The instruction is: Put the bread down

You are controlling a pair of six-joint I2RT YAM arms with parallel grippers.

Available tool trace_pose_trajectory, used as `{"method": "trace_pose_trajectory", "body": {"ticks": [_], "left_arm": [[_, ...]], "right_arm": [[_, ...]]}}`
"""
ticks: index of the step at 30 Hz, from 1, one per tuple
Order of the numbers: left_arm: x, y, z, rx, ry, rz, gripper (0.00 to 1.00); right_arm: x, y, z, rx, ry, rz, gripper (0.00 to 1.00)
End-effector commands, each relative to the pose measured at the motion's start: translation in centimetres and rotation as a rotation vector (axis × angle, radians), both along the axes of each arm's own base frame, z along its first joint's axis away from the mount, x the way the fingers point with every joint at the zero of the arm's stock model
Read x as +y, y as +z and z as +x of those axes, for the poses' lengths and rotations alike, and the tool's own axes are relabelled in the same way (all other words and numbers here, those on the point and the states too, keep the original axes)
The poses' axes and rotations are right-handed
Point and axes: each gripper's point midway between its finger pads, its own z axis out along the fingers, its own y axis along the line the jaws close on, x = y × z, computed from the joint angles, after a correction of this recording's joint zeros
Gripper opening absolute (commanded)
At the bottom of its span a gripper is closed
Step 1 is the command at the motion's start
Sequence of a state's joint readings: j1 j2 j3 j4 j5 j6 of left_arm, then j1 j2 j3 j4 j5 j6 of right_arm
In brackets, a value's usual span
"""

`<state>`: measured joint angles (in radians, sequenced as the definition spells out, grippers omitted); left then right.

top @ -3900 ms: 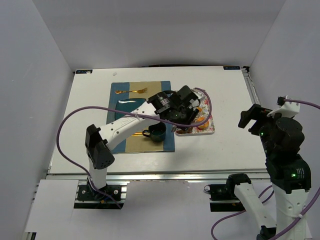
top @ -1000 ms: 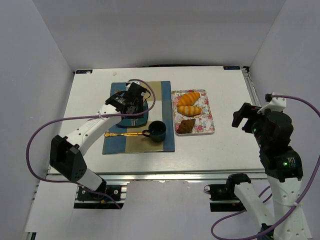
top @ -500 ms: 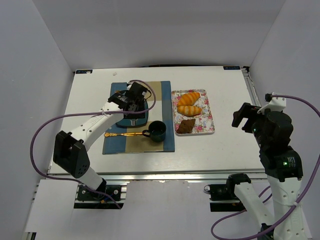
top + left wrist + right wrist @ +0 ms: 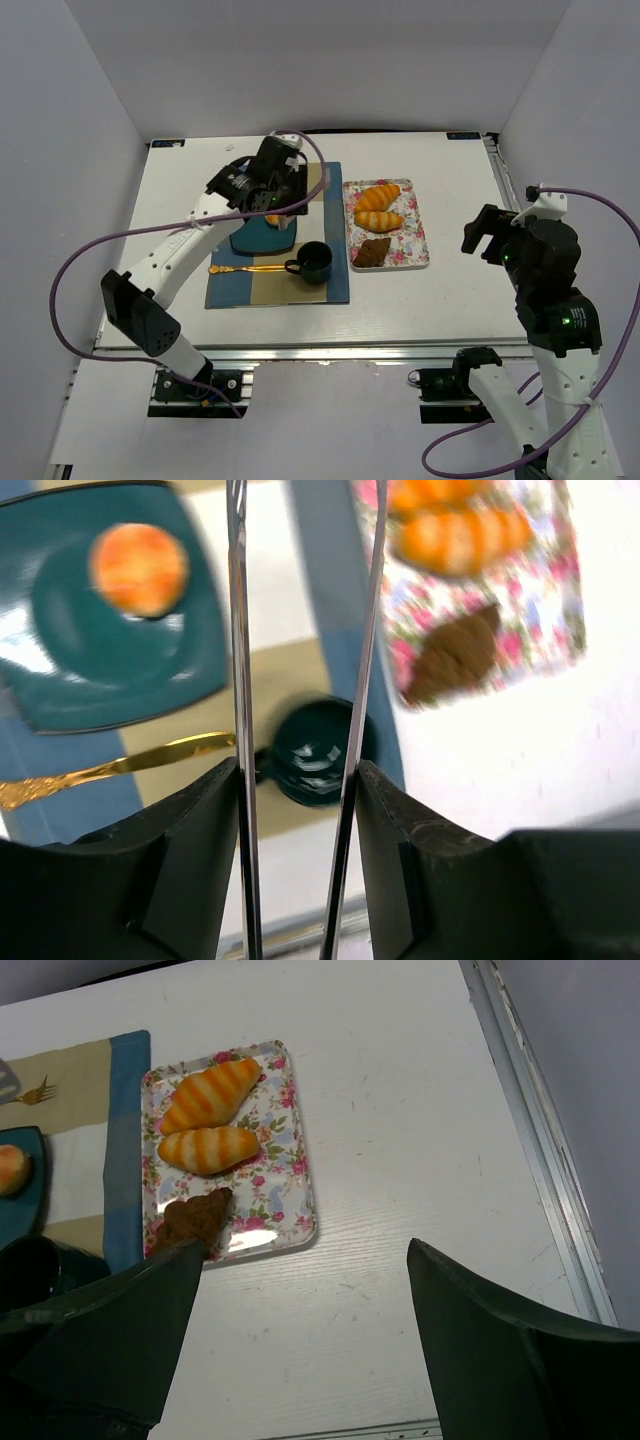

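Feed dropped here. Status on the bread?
Left pincer part open, holding metal tongs. Right pincer open, empty. Round orange bread bun on teal square plate. Nothing blocking.

A blue placemat (image 4: 228,290) with a wide tan stripe down its middle lies on the white table (image 4: 450,300), left of centre in the overhead view. A dark green mug (image 4: 315,262) stands on the mat's lower right part, with its handle turned to the left. A gold utensil (image 4: 250,269) lies flat across the mat's lower part, and one end stops just beside the mug's handle. In the right wrist view the tines of a gold fork (image 4: 35,1090) show on the tan stripe at the upper left. A metal rail (image 4: 505,180) runs along the table's right edge. Plain pale walls (image 4: 300,60) enclose the table on three sides.
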<state>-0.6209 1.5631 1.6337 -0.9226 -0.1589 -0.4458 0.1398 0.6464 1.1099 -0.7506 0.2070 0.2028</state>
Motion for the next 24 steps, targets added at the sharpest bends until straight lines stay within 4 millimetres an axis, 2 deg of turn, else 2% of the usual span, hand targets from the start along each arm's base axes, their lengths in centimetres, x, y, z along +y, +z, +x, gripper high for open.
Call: {"method": "trace_pose_trajectory", "body": {"ticks": [1, 2, 3, 4, 5, 8, 17, 24], "left_arm": [[-4.4, -0.1, -2.1, 0.043, -0.212, 0.019, 0.57], [-5.2, 0.7, -2.0, 0.029, -0.236, 0.026, 0.57], [-5.9, 0.2, -3.1, 0.057, -0.273, 0.06, 0.57], [-6.6, -0.9, -3.2, 0.083, -0.301, 0.09, 0.58], [-7.3, -0.5, -3.3, 0.083, -0.322, 0.083, 0.58], [-9.2, -1.7, -4.5, 0.119, -0.39, 0.098, 0.6], [-10.6, -4.0, -6.4, 0.186, -0.48, 0.158, 0.62], [-11.5, -4.2, -7.2, 0.188, -0.501, 0.148, 0.62]], "right_arm": [[0.0, 1.0, 0.7, -0.043, -0.01, 0.01, 0.89], [0.0, 1.0, 0.6, -0.046, -0.011, 0.008, 0.89], [-0.1, 1.0, 0.5, -0.047, -0.014, 0.009, 0.89], [-0.2, 1.0, 0.5, -0.045, -0.018, 0.007, 0.89], [-0.3, 1.0, 0.5, -0.047, -0.022, 0.008, 0.89], [-0.3, 0.9, 0.2, -0.044, -0.027, 0.009, 0.89], [-0.6, 0.7, -0.2, -0.039, -0.046, 0.014, 0.89], [-0.6, 0.5, -0.3, -0.034, -0.048, 0.025, 0.89]]}}
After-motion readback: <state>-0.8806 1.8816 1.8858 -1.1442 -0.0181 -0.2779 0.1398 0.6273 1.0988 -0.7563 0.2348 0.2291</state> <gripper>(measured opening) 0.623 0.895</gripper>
